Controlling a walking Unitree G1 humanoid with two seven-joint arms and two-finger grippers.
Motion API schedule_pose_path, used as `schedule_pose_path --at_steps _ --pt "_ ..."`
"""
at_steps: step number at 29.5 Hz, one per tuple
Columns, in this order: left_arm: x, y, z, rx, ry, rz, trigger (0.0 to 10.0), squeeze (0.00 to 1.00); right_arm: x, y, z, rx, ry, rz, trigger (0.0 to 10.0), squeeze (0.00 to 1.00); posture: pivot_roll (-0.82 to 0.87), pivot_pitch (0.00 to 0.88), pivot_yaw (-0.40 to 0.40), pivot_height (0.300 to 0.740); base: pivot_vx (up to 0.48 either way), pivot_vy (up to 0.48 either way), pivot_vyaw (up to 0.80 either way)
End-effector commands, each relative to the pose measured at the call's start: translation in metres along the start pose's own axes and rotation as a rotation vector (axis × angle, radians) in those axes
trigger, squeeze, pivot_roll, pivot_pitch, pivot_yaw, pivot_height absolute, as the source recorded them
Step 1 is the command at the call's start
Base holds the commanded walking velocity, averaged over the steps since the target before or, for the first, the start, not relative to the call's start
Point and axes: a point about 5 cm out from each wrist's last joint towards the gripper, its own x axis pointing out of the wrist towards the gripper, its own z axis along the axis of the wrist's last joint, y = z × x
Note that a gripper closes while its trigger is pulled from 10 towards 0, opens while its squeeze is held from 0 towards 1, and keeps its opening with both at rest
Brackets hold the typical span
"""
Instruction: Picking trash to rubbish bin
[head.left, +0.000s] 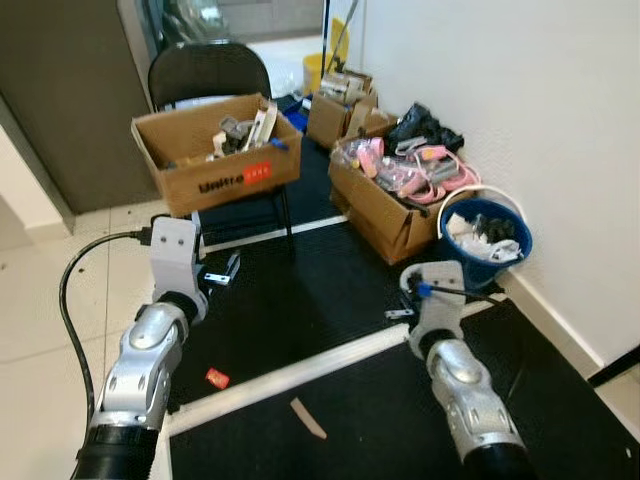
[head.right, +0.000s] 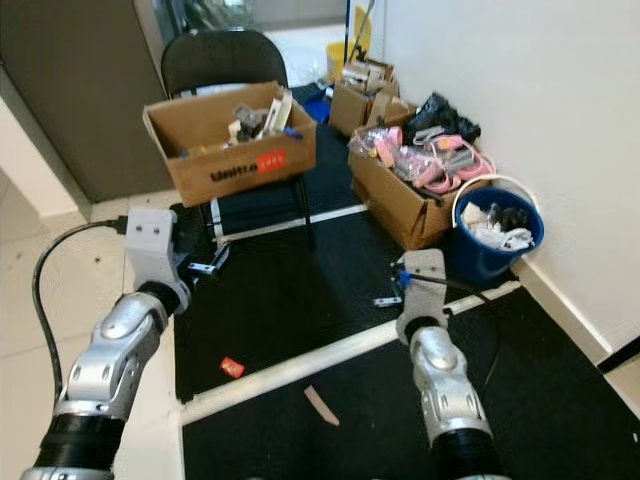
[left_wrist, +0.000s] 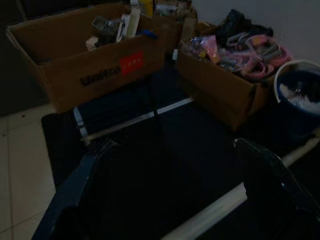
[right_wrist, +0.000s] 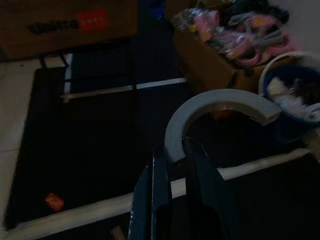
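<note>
Item 1, my right gripper (right_wrist: 172, 165): fingers clenched on a grey curved strip (right_wrist: 210, 107), apparently a torn ring of tape, though the wrist view is too dim to be sure. It hangs above the black mat (head.left: 300, 300), short of the blue bin (head.left: 485, 240).

Item 2, my left gripper (left_wrist: 170, 200): fingers spread wide, nothing between them, raised over the mat's left side.

Item 3, blue bin: one, against the white wall, already holding pale scraps.

Risks: the strip is pinched at one end only, so it may swing or slip out on the way; released too early, it lands on the mat or catches the bin's white handle. The box of pink items (head.left: 400, 195) stands just beside the bin, so a wide reach could drop it there.

Count: cardboard boxes, three. Chair (head.left: 215, 75), one, bearing one box. Loose trash on the mat: one red wrapper (head.left: 217, 378), one tan sliver (head.left: 308, 418).
</note>
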Motion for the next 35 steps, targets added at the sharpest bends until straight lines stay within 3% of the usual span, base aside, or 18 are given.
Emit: schedule_pose_path --at_steps 1,17,26,35 --pt "-0.002 0.002 -0.005 -0.003 0.02 0.006 10.0 0.0 -0.002 0.002 -0.007 0.009 0.024 0.007 10.0 0.0 0.04 0.148 0.034 0.74 0.409 0.0 0.0" --pt "-0.008 0.003 -0.014 -0.015 0.034 0.003 10.0 0.0 -0.003 0.001 -0.008 0.033 0.028 0.007 10.0 0.0 0.04 0.115 0.012 0.74 0.411 0.0 0.0" --pt "-0.011 0.001 -0.013 -0.055 0.023 -0.002 10.0 0.0 -0.002 0.008 -0.007 0.008 0.024 0.042 10.0 0.0 0.04 0.113 0.01 0.74 0.411 0.0 0.0" --pt "-0.01 -0.001 -0.014 -0.023 0.029 -0.014 10.0 0.0 -0.005 0.017 -0.008 0.007 0.025 0.06 10.0 0.0 0.04 0.121 0.014 0.74 0.406 0.0 0.0"
